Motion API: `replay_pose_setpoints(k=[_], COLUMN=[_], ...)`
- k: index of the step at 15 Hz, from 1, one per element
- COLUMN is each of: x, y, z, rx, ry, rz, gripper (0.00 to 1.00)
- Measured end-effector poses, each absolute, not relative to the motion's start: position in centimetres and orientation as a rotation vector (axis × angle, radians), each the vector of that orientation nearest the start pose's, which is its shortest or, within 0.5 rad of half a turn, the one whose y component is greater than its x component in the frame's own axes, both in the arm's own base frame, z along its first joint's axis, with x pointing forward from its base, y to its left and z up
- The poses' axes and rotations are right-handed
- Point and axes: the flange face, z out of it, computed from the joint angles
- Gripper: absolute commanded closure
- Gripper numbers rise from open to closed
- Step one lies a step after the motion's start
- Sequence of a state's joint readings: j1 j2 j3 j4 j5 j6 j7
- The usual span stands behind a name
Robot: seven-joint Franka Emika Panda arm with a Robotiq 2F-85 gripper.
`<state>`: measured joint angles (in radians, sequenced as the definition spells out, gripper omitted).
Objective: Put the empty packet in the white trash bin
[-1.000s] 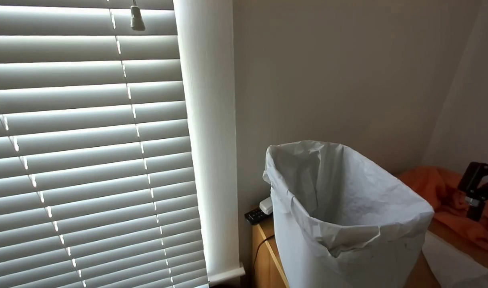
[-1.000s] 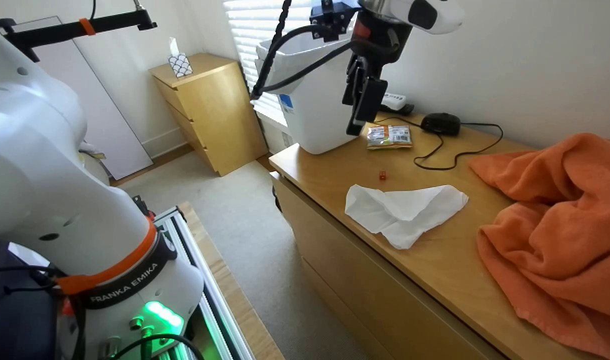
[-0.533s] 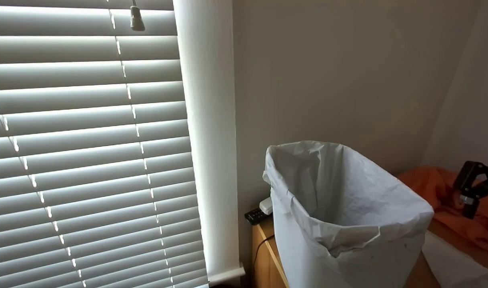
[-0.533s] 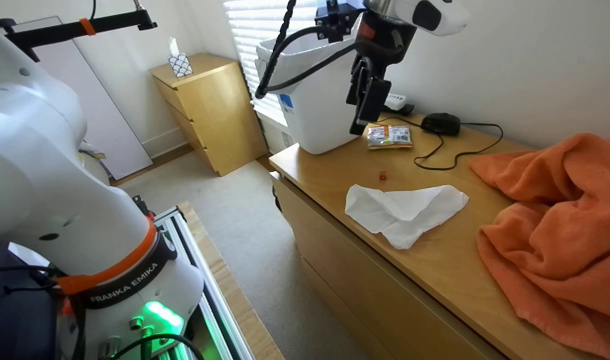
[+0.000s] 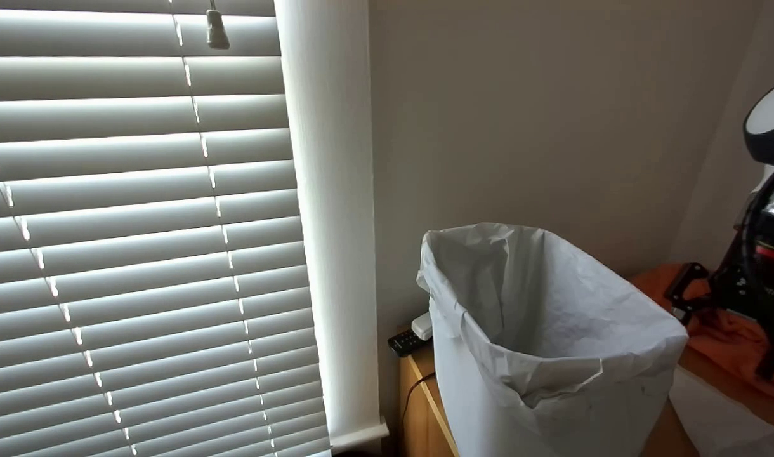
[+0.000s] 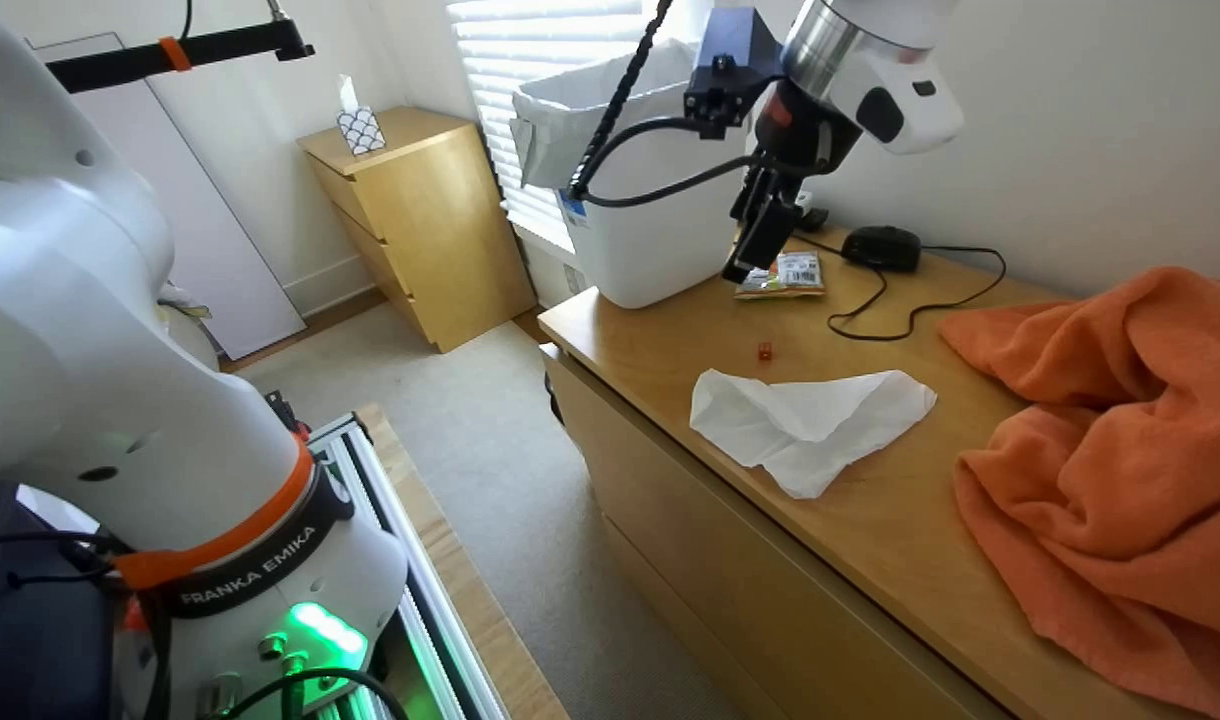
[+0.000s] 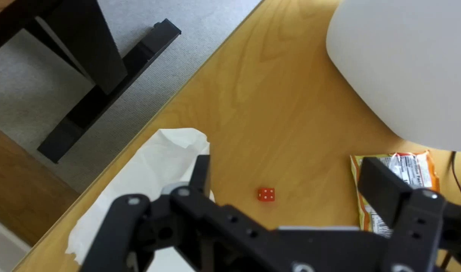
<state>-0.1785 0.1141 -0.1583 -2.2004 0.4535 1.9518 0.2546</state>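
Since the earlier frame the arm has moved, coming farther into an exterior view, while the things on the counter keep their places. Its gripper hangs above the counter, and in the wrist view we see it spread wide.

In the room we see a plain wall rising behind the counter's back edge, grey carpet below the front edge, and pale blinds beyond the short edge. The counter is light, grained wood, and across the carpet stands a chest of similar colour.

On the counter, the white trash bin stands upright by that short edge, a crinkled white bag folded over its rim. A rumpled orange cloth lies well apart from it, toward the opposite end. A white sheet spreads beside the front edge. On the chest is a patterned tissue box. A corded black device sits near the back edge, and between it and the bin we find the packet, flat on the wood; in the wrist view one side of the gripper hides part of it. A black remote lies near the back corner by the blinds. Between the sheet and the packet sits a red die.
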Motion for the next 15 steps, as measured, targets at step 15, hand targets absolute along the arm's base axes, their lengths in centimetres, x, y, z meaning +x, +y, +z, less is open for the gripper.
replay_pose_setpoints(k=[15], x=[58.9], y=[-13.1], z=[22.3], rx=[-2.307], ry=[1.135], rz=[0.326], gripper=[0.0])
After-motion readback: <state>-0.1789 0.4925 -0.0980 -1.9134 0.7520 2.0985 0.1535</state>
